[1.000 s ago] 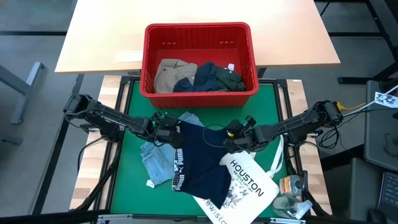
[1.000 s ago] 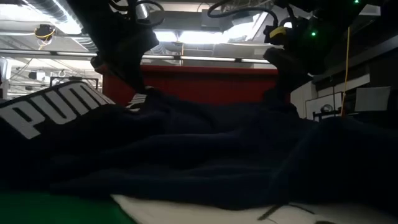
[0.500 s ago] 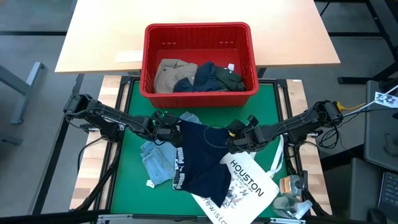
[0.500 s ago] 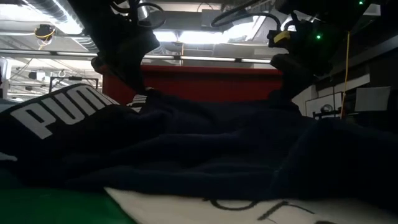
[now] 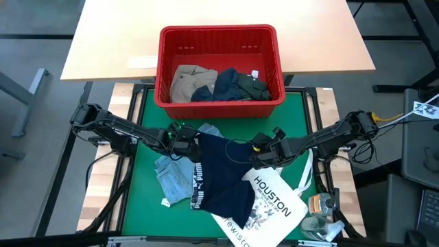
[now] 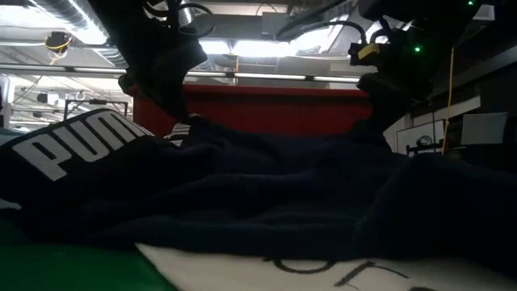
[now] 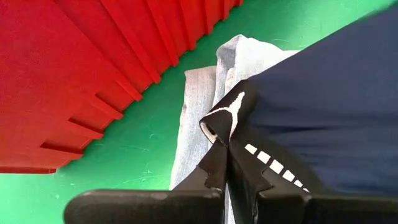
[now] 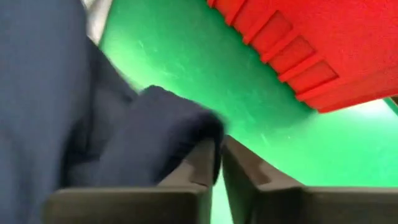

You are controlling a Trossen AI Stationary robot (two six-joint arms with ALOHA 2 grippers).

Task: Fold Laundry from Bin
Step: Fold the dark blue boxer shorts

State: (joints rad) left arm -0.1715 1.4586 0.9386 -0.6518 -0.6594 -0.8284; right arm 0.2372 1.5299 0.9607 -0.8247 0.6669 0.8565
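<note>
A navy garment (image 5: pixel 223 175) with white "PUMA" lettering hangs from both my grippers, its far edge held up above the green mat, over a light blue denim piece (image 5: pixel 173 177) and partly over the white "HOUSTON" tote (image 5: pixel 271 206). My left gripper (image 5: pixel 188 143) is shut on its far left corner. My right gripper (image 5: pixel 259 147) is shut on its far right corner. The red bin (image 5: pixel 219 68) stands at the far edge with khaki, navy and dark green garments inside. My left gripper pinches the navy garment's far left corner (image 7: pixel 225 124) between its two fingers, at a folded edge with white trim, slanting down from the table's left. My right gripper pinches the garment's far right corner (image 8: pixel 180 127) between its fingers, coming from the table's right; the cloth bunches there.
The bin's red wall (image 7: pixel 74 74) stands close beyond both grippers. A plastic bottle and small items (image 5: pixel 322 213) lie at the near right beside the tote. A wooden table (image 5: pixel 219 20) lies behind the bin.
The navy garment has slid a little toward the table's right, its near part moving off the mat's left and showing more of the white tote beneath it. My right gripper has shifted slightly right with its corner.
</note>
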